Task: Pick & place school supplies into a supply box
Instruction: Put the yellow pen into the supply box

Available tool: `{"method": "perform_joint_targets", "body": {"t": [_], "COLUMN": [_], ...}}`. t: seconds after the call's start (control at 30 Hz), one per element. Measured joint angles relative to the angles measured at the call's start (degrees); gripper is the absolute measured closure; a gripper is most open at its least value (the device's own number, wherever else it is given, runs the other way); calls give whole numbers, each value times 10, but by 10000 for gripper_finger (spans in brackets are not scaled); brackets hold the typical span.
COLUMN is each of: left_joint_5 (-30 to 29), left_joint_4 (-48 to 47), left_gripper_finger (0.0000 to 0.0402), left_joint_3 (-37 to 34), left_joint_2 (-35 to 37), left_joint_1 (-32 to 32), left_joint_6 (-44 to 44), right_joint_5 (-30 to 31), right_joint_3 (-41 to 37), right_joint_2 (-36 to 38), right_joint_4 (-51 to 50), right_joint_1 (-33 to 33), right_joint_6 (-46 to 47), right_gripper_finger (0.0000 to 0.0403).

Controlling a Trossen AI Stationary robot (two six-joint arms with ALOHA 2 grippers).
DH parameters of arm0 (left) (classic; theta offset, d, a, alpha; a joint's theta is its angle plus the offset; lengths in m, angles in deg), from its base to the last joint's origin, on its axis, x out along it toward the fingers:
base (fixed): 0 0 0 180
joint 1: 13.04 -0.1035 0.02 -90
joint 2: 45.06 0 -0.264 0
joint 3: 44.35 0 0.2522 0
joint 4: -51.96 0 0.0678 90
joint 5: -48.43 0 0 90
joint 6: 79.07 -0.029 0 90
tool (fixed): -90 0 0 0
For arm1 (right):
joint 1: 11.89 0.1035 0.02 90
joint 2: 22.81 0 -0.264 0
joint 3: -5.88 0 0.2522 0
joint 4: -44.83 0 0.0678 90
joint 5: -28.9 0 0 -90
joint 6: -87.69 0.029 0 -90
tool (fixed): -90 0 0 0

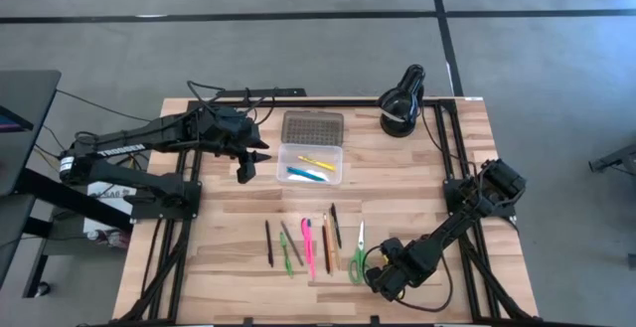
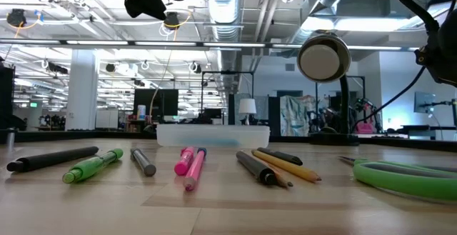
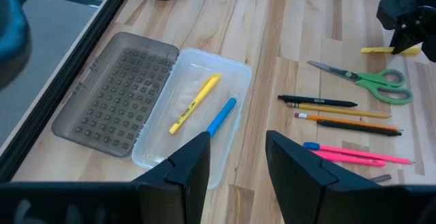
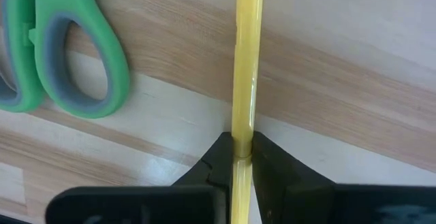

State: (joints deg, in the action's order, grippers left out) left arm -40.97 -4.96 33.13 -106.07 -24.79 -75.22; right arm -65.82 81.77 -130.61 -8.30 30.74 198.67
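The supply box (image 1: 311, 163), a clear tray, lies open on the table with its grey dotted lid (image 3: 112, 91) folded out on the far side. A yellow marker (image 3: 194, 103) and a blue pen (image 3: 221, 117) lie in it. A row of pens and pencils (image 1: 308, 240) and green-handled scissors (image 1: 359, 250) lie near the table's front edge. My right gripper (image 1: 383, 275) is beside the scissors, pointing down, shut on a yellow pen (image 4: 245, 67). My left gripper (image 3: 235, 169) hangs open above the table, left of the box, with nothing between its fingers. My right gripper pinches the yellow pen's shaft (image 4: 244, 132) between its two fingertips. The fingers come from above, pointing down, and lie across the pen. The pen is level, next to the scissors' handles (image 4: 68, 60); whether it is clear of the table I cannot tell.
A black round desk lamp (image 1: 400, 103) stands at the table's far right, its cable running along the right side. Bare wood shows between the box and the row of supplies (image 2: 189, 165).
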Motion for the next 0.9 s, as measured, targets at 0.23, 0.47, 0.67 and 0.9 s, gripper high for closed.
{"method": "perform_joint_targets", "body": {"t": [0.23,0.47,0.67,0.9], "left_joint_5": [0,0,-20,-20], "left_joint_4": [-11,-30,-30,-41], "left_gripper_finger": [265,265,265,265], "left_joint_3": [0,0,0,0], "left_joint_2": [0,0,0,0], "left_joint_1": [0,0,0,0], "left_joint_6": [4,4,5,5], "right_joint_5": [1,1,1,2], "right_joint_3": [0,0,0,3], "right_joint_2": [0,0,0,0], "right_joint_4": [0,0,0,-3], "right_joint_1": [0,0,0,0], "right_joint_6": [0,0,0,-4], "right_gripper_finger": [382,379,382,381]}}
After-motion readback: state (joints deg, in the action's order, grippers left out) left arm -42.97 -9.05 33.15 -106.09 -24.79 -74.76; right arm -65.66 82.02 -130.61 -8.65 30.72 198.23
